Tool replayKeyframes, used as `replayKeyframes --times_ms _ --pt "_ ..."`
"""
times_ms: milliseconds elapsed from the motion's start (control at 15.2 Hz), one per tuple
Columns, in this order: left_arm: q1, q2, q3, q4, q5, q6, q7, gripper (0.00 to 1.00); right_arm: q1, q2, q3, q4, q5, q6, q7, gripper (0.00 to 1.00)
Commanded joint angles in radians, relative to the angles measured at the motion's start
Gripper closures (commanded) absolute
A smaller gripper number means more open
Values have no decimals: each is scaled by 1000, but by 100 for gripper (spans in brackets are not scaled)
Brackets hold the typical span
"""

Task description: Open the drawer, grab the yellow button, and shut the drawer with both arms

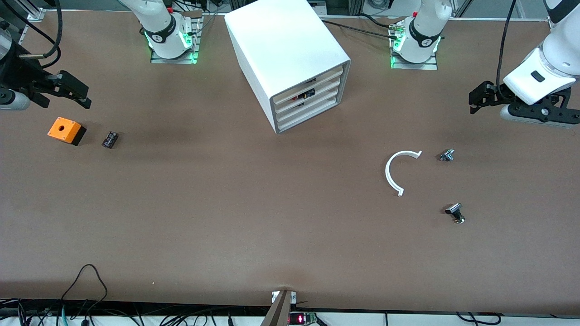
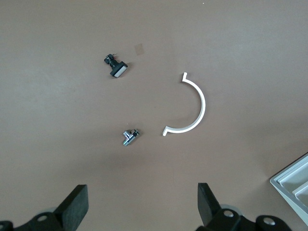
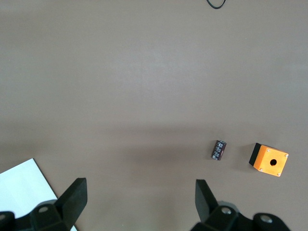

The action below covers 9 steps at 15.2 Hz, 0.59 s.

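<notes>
The white cabinet (image 1: 290,50) stands mid-table near the robot bases, with its four cream drawer fronts (image 1: 310,102) all pushed in. A small dark and orange-red thing (image 1: 306,95) shows through the gap above the second drawer from the top; I cannot tell if it is the button. My left gripper (image 1: 476,98) hangs open and empty over the left arm's end of the table, its fingers wide apart in the left wrist view (image 2: 143,202). My right gripper (image 1: 76,93) hangs open and empty over the right arm's end, also seen in the right wrist view (image 3: 139,197).
An orange cube with a round hole (image 1: 65,130) (image 3: 269,160) and a small black block (image 1: 110,139) (image 3: 219,149) lie under the right gripper. A white half ring (image 1: 398,170) (image 2: 190,108), a metal fitting (image 1: 447,155) (image 2: 130,137) and a black capped part (image 1: 455,213) (image 2: 115,66) lie toward the left arm's end.
</notes>
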Motion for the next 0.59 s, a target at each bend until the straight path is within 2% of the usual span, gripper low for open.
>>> replayKeyframes --times_ms 0,527 --pt "0 11 -19 20 -27 -5 7 0 -11 -2 16 11 -9 -18 -8 1" --pt "4 11 -21 20 -27 -10 21 0 -11 -5 16 -3 -8 -28 7 1"
